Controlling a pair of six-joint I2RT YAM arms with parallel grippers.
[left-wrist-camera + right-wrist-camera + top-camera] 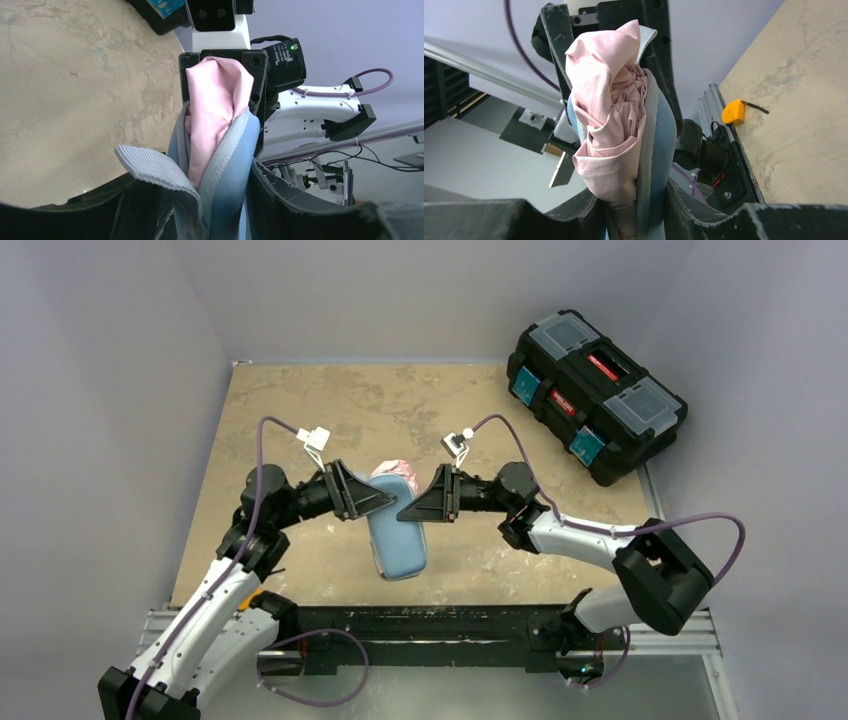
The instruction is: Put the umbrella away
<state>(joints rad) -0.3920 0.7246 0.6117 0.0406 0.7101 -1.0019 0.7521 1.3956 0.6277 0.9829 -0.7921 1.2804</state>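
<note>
At the near edge of the counter (pixel 480 570) a yellow tape measure (pixel 733 111) lay close to the left arm's base. Further in, above mid-counter, a blue-grey oval case (pixel 400 540) hung in the air with its long axis running near to far, and both claws met at its far half from opposite sides. The right claw (pixel 405 510) was closed on the case, one finger against the blue shell and the other against the fabric spilling out. The left claw (pixel 388 502) straddled the same end with the case between its fingers, but I could not tell whether it gripped or stood loose. The umbrella (pixel 397 467) sat stuffed in the case, its crumpled pale pink canopy bulging out of the open far end between the grey zip lips. Beyond, off the counter's far right corner, stood a black tool box (pixel 595 395)
</note>
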